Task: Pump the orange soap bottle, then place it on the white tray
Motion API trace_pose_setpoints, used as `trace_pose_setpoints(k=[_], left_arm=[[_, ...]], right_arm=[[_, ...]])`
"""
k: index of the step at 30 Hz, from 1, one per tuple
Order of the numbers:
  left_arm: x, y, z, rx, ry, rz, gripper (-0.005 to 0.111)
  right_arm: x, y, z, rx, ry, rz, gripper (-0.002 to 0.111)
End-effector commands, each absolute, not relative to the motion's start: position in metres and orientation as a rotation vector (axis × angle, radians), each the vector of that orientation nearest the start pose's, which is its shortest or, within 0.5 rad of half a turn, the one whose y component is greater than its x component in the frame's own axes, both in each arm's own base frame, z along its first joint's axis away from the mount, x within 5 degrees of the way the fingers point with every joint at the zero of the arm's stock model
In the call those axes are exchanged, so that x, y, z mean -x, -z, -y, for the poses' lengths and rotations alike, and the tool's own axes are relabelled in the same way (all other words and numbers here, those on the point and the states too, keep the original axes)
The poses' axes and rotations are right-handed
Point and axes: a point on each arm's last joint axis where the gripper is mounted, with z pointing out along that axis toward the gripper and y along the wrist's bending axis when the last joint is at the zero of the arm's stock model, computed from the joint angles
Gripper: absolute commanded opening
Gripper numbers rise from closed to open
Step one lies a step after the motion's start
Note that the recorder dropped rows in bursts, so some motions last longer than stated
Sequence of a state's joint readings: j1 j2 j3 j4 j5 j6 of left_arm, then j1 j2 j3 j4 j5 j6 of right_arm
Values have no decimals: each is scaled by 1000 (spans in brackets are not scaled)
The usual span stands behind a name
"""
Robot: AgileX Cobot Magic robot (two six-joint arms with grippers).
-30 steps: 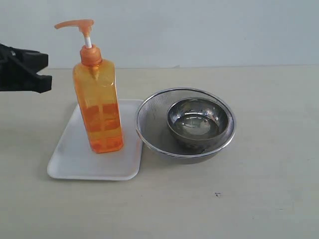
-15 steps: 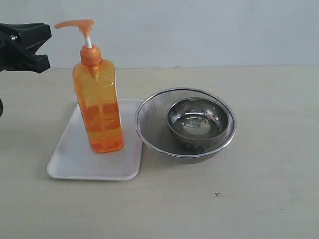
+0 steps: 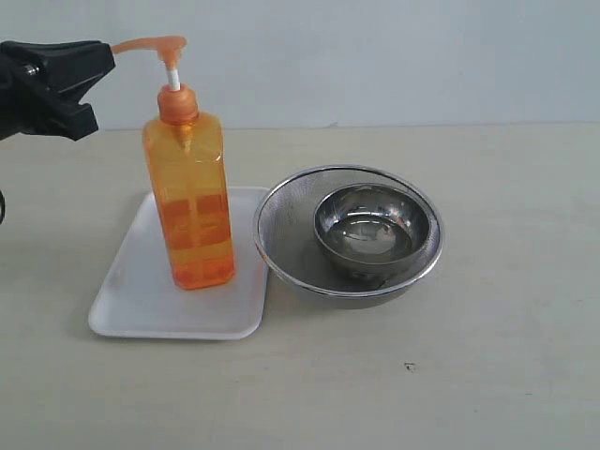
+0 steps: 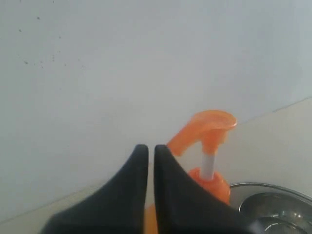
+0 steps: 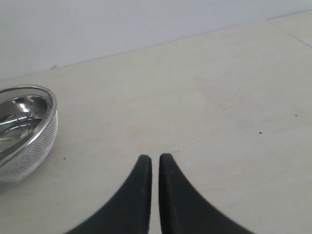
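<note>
The orange soap bottle [image 3: 192,206] stands upright on the white tray [image 3: 131,291], near the tray's right side. Its orange pump head [image 3: 155,43] sits raised on the white stem, spout pointing left. My left gripper [image 3: 105,54] is shut and empty, level with the spout, and its tip meets the spout's end. In the left wrist view the shut fingertips [image 4: 151,147] lie just beside the pump head [image 4: 207,124]. My right gripper [image 5: 155,158] is shut over bare table, holds nothing, and is outside the exterior view.
A round metal mesh bowl [image 3: 281,202] holding a smaller steel bowl [image 3: 372,225] sits right against the tray's right edge. The right wrist view catches that mesh bowl [image 5: 29,141] off to one side. A pale wall stands behind the table.
My left gripper has risen and moved right, from beside the bottle's shoulder up to the spout tip. The bottle's top has shifted slightly to the right.
</note>
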State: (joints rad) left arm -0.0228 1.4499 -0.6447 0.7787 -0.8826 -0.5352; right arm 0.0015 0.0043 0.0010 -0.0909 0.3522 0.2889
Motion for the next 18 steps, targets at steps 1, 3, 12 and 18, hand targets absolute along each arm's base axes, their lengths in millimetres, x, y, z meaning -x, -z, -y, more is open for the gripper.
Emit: trace_pose_setpoints(k=[1,3,12,18], left_arm=[[-283,-261,56,-497,462,-1514,5],[-282,-262,57,-494,466,-1514,5],[-272,-263,33,-218,307,-1773,5],[-235,-234,34,-121,414,-1836,5]], right_arm=[[-54,-183,3,-201,-109,-1813,1],[-54,-183,3,-201,-109,-1813,1],[-54,-183,3,-203,-112,-1813,1],[-54,-183,3,-203,-112,-1813,1]])
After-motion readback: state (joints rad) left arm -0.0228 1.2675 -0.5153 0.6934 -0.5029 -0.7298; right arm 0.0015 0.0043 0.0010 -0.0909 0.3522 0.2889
